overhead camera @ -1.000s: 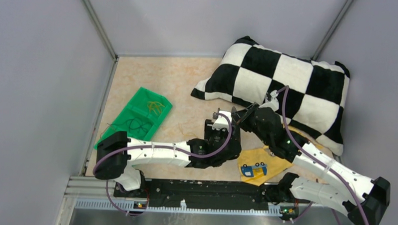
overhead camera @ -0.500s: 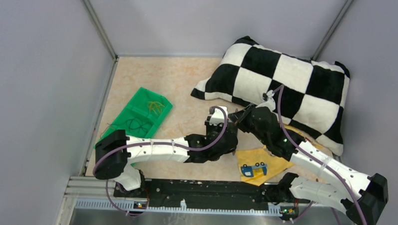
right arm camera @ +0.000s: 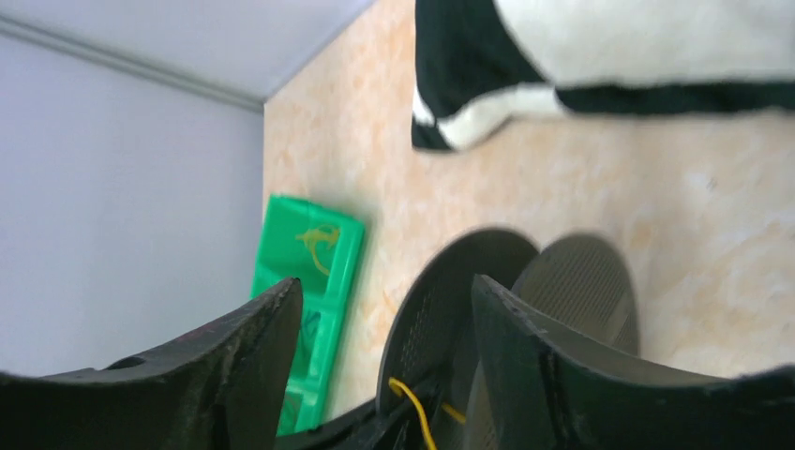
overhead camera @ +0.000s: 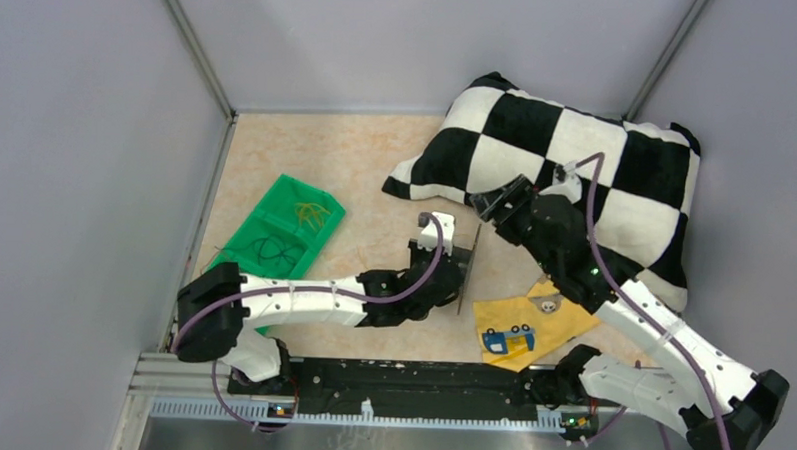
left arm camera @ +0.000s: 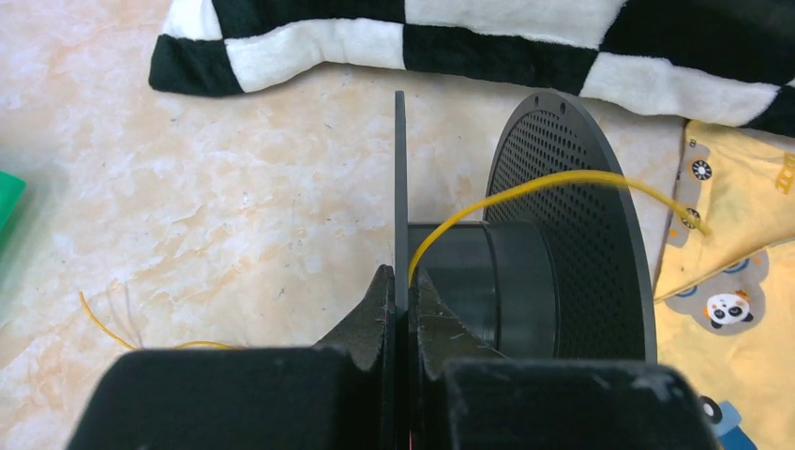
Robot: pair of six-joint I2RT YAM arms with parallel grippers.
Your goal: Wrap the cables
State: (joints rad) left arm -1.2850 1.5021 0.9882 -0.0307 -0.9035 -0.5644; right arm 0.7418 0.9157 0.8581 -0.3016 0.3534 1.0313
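The pillow [overhead camera: 537,160] fills the upper right of the top view, the divided tray [overhead camera: 275,206] lies at left centre near the left wall, and the cloth [overhead camera: 531,315] lies flat on the table [overhead camera: 357,164] at lower right — just below the pillow. Between tray and cloth, at frame centre, the spool [left arm camera: 572,272] stands on edge, a wire [left arm camera: 553,176] arching from its core rightward toward the cloth; more wire lies in the tray's upper compartment.

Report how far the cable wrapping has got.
Done: little. The spool's core looks nearly bare, with one strand of yellow wire leading off it. In hand: the left tool is shut on the spool's near flange, and the right tool hangs open above it. Left: winding the loose wire lying on the table, perhaps also the bundle in the green tray.
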